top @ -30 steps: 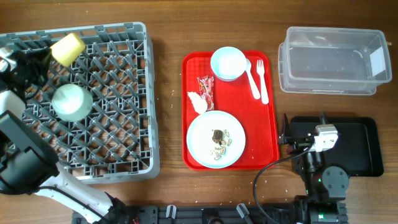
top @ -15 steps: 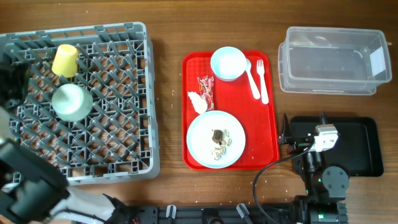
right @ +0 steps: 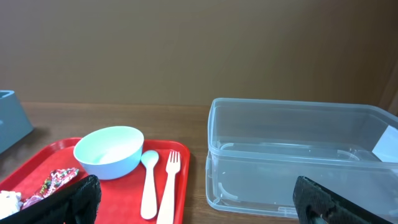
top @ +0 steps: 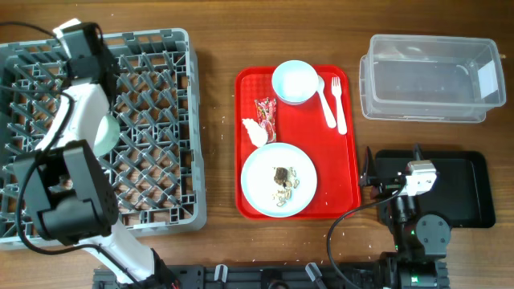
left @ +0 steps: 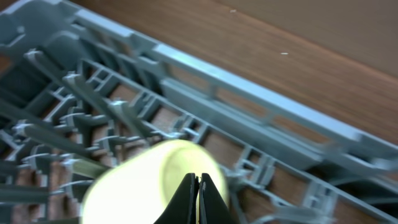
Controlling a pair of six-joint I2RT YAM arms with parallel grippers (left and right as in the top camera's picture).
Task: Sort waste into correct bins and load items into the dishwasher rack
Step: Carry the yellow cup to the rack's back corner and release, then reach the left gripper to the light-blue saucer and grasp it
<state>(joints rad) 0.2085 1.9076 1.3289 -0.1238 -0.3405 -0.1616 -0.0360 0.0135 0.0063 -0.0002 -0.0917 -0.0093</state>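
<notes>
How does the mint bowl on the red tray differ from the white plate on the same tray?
The bowl is pale mint and deep; the plate is white and flat. The bowl is clearly smaller across than the plate. The bowl is empty, while the plate carries brown and white food scraps. Both are round, stand upright and sit on the red tray.

grey plastic rack (top: 195,120), glossy red tray (top: 333,172), wooden table (top: 217,32).
</notes>
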